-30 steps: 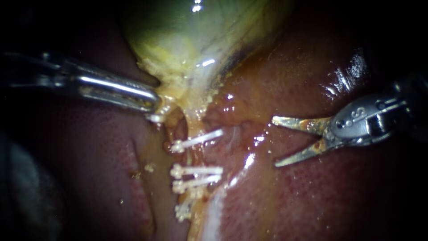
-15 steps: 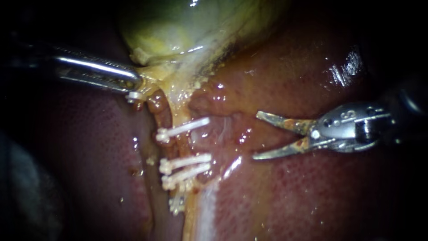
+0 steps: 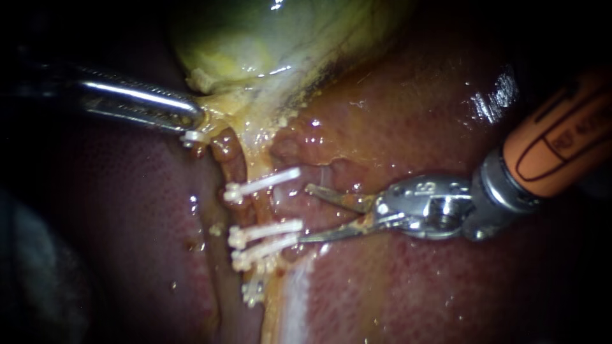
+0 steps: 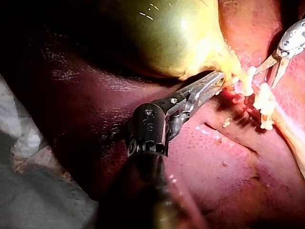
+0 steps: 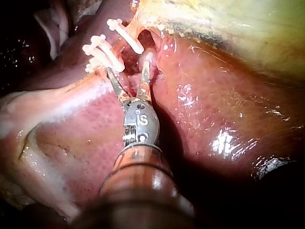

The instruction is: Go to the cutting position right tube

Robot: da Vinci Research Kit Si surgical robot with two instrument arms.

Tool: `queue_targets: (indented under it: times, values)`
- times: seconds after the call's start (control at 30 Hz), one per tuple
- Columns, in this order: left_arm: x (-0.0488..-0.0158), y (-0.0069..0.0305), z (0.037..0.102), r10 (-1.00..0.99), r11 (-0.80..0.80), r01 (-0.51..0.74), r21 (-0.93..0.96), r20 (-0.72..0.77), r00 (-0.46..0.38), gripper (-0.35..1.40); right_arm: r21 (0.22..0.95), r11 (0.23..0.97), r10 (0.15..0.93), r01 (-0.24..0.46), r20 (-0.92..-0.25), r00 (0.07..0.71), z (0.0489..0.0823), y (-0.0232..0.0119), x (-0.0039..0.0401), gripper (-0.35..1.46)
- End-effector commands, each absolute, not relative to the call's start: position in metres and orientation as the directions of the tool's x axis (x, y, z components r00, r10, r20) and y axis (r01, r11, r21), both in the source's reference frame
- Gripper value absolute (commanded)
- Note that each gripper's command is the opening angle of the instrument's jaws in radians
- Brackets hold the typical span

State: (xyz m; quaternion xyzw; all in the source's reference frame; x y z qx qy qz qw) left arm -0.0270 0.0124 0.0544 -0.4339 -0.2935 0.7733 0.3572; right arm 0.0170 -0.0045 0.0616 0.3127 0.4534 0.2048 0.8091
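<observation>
From where I stand, the left instrument (image 3: 193,122) comes in over the dark side of the liver (image 3: 414,293) and its jaws are clamped on the yellowish tissue at the narrow lower end of the gallbladder (image 3: 268,38). The left wrist view shows the same bite, with the green-yellow sac swelling just beyond the jaws. Below that hold, a strand of pale, wet tissue runs down, and the clipped tube (image 3: 266,207) lies in it, crossed by white clips. One upper clip (image 3: 261,183) sits on its own, a pair of clips (image 3: 268,229) lies close together just beneath, and a further clip (image 3: 254,290) lies lower down. Whether this is the right tube I honestly cannot tell from the endoscope view. The right instrument (image 3: 305,213) reaches in from the right, with an orange sleeve (image 3: 561,134) on its shaft, and it ends in two thin stained blades spread apart with nothing caught between them. The upper blade's tip lies just beside the free end of the upper clip, and the lower blade's tip touches the end of the pair (or so it looks). The gap between the blades faces the stretch of tube between those clips. In the right wrist view the blades straddle a dark red hollow right beside the clips.
</observation>
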Motion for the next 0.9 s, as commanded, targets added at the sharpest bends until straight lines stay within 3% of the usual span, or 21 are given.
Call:
queue_targets:
  times: [0.03,0.9]
  values:
    - [-0.0270,0.0124,0.0544,0.807,-0.572,-0.298,-0.764,-0.461,-0.368,-0.35,0.700,0.712,0.625,-0.046,-0.604,0.494,0.0618,-0.0044,0.0173,1.42]
    - [-0.0272,0.0123,0.0545,0.807,-0.573,-0.300,-0.763,-0.462,-0.368,-0.35,0.732,0.669,0.646,0.131,-0.660,0.384,0.0627,-0.0035,0.0237,1.30]
